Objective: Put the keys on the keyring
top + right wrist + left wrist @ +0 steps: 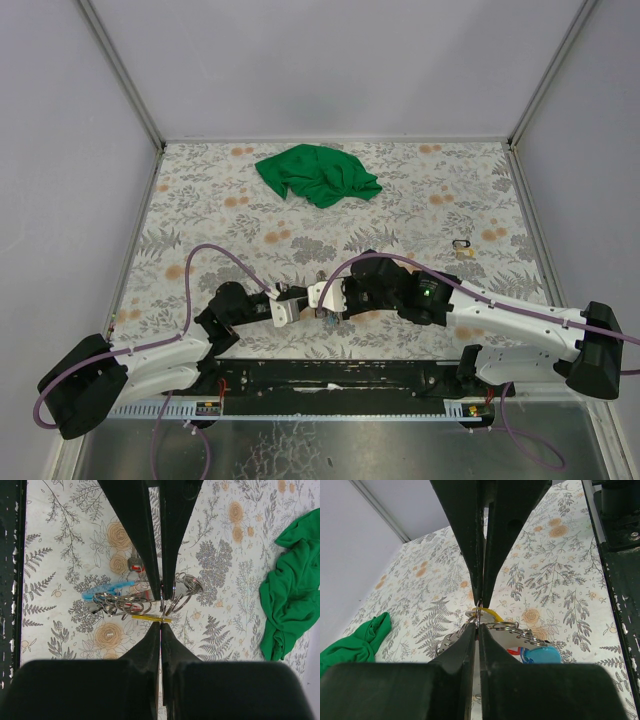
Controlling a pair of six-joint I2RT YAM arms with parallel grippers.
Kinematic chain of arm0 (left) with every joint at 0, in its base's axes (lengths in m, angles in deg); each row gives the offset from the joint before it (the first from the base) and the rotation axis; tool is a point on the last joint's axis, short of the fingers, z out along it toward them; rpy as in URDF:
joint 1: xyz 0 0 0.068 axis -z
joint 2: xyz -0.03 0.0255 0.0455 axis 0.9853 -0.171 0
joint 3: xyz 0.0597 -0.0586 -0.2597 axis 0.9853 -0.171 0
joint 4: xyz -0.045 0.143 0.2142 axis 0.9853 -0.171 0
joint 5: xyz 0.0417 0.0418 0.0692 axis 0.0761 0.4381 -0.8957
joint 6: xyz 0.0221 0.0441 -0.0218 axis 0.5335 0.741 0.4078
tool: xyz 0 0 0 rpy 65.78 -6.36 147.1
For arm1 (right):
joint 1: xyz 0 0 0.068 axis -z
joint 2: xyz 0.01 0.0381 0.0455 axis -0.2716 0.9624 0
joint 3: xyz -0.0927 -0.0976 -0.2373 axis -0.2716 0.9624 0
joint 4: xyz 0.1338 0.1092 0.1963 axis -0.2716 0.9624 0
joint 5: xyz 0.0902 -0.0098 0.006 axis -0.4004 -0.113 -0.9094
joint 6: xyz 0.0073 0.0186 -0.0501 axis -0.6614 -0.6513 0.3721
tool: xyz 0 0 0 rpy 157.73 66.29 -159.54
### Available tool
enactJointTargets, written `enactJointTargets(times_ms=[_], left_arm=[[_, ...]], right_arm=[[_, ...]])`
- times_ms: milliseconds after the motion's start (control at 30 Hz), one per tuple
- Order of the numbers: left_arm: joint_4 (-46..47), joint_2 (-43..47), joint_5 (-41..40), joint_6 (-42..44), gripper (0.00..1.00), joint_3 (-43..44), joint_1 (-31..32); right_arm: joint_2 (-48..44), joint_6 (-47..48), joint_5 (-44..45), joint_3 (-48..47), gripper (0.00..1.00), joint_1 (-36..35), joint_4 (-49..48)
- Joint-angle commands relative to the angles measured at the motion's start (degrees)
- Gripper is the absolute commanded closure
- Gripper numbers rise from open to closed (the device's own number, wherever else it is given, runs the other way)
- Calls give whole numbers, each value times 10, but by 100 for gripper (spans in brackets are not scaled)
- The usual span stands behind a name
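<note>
1. Worktop (pixel 200 200): floral sheet, carries everything.
2. Green cloth (pixel 318 175): crumpled at the far side, well clear of my work.
3. Left end effector (pixel 476 627): fingers pinched together on the keyring (pixel 512 627), I judge to steady it off the worktop.
4. Right end effector (pixel 161 625): fingers together, tip to tip with the left, at a thin yellow strip; its exact grip I cannot tell.
5. Keys (pixel 537 655): blue and red tags, hanging by the loop.
</note>
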Motion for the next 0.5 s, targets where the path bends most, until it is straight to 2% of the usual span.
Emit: enactJointTargets(times_ms=[0, 167, 467], left_arm=[[33, 5, -4, -2, 100, 17, -4], [28, 6, -4, 1, 100, 18, -5], [28, 7, -2, 2, 100, 17, -5]], right_arm=[[-5, 2, 8, -14, 100, -8, -14], [-24, -1, 32, -7, 100, -8, 5], [-23, 4, 22, -11, 100, -8, 9]])
